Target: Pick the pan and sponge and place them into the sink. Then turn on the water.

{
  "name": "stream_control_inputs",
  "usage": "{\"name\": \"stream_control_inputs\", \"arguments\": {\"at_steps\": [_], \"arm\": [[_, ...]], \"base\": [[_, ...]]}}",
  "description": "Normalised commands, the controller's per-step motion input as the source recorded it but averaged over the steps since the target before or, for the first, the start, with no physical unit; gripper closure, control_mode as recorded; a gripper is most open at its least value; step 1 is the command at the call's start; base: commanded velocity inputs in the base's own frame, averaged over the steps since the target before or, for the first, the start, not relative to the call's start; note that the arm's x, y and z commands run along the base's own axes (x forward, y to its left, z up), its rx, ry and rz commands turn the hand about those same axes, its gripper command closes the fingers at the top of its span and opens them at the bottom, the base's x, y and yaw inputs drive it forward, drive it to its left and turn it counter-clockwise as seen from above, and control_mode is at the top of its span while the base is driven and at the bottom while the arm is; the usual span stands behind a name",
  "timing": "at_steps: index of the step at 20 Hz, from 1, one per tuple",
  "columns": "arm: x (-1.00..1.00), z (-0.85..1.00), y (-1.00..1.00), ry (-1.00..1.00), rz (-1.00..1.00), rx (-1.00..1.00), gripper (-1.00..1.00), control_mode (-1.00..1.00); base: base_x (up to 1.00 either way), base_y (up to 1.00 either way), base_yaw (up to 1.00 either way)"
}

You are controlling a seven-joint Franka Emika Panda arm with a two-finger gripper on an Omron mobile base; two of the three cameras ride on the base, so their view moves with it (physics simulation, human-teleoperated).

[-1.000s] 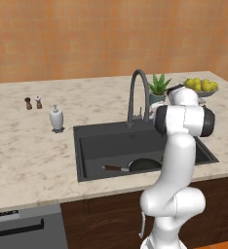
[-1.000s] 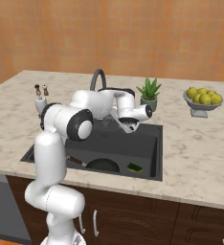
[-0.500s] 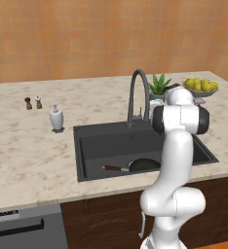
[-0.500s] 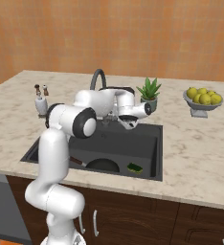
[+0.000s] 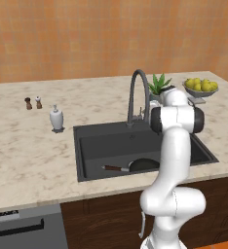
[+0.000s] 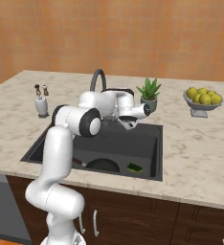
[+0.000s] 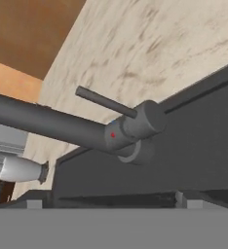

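In sink [image 5: 89, 151]: pan [image 5: 144, 165] lying flat, handle pointing left along front wall

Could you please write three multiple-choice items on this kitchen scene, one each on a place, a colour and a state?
1. Where is the pan?
A. in the sink
B. beside the fruit bowl
C. on the stove

2. What colour is the sponge?
A. yellow
B. green
C. pink

3. Is water running from the faucet?
A. yes, a strong stream
B. yes, a trickle
C. no stream

Key: 1 A, the pan lies on the basin floor; 2 B, a green block sits beside the pan; 3 C, nothing falls below the spout.
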Motion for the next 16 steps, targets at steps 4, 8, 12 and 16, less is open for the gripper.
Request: {"name": "stream_control_inputs", "arguments": {"at_steps": [4,8,12,16], "arm": [[0.24,-0.11,0.01,0.0,0.0,0.0,-1.0,-1.0],[0.18,-0.16,0.12,0.0,0.0,0.0,-1.0,-1.0],[0.26,-0.07,0.05,0.0,0.0,0.0,-1.0,-1.0],[0.28,-0.09,0.0,0.0,0.0,0.0,-1.0,-1.0]], "base": [[0.0,0.0,0.0],[0.0,0.0,0.0],[0.0,0.0,0.0],[0.0,0.0,0.0]]}}
